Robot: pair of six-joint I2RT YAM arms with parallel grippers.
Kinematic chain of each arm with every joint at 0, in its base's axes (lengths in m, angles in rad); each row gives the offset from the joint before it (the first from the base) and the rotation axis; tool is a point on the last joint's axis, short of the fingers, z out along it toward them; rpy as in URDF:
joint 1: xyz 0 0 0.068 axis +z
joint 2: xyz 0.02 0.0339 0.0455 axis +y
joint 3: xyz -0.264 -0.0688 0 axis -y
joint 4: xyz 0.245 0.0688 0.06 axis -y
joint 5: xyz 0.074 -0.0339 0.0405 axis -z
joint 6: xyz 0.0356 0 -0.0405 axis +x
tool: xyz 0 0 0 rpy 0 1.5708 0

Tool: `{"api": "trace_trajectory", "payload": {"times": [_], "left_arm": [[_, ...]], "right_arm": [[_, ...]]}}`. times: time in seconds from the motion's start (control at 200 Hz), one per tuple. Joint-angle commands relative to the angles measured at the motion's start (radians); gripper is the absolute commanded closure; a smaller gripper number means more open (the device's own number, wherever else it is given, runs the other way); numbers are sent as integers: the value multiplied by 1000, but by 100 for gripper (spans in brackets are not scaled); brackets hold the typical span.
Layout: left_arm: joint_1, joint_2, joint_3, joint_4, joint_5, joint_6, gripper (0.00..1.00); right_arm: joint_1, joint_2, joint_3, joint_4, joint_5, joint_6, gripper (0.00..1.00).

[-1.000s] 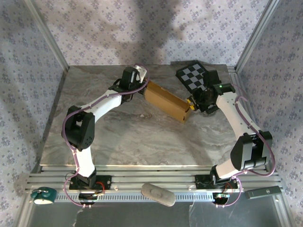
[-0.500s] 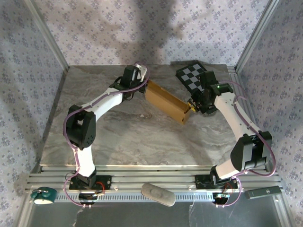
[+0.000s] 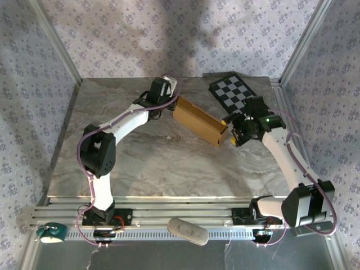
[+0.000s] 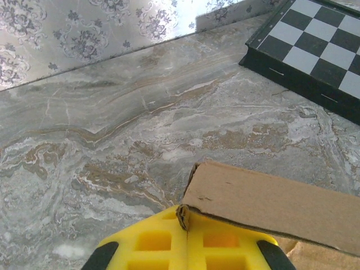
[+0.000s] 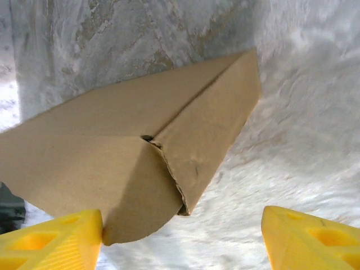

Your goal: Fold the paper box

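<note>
The tan cardboard paper box lies slanted at the back middle of the marble table, folded into a long shallow shape. My left gripper is shut on the box's far left end; in the left wrist view its yellow fingers pinch a corner of a cardboard wall. My right gripper stands open at the box's right end. In the right wrist view its yellow fingers sit wide apart, the left one touching a rounded flap of the box's end.
A black-and-white checkerboard panel lies at the back right, just behind the right arm. Patterned walls and metal frame posts close in the table. A grey oval object and a teal roll lie below the front rail.
My right arm has swung outward and its gripper has drawn back slightly from the box's right end. The left gripper has shifted a little right, still holding the box's left end.
</note>
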Motion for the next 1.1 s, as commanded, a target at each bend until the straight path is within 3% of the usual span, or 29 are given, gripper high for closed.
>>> {"api": "trace_trajectory", "payload": {"times": [0.0,0.415,1.094], "left_arm": [[-9,65,-12,-183,-17,-33,100],[-26,76,12,-215,-47,-100,100],[-33,74,12,-219,-48,-115,100]], "right_arm": [[-18,-51,-85,187,-68,213,22],[38,-62,-220,469,-7,479,21],[-39,54,-136,559,39,361,26]]}}
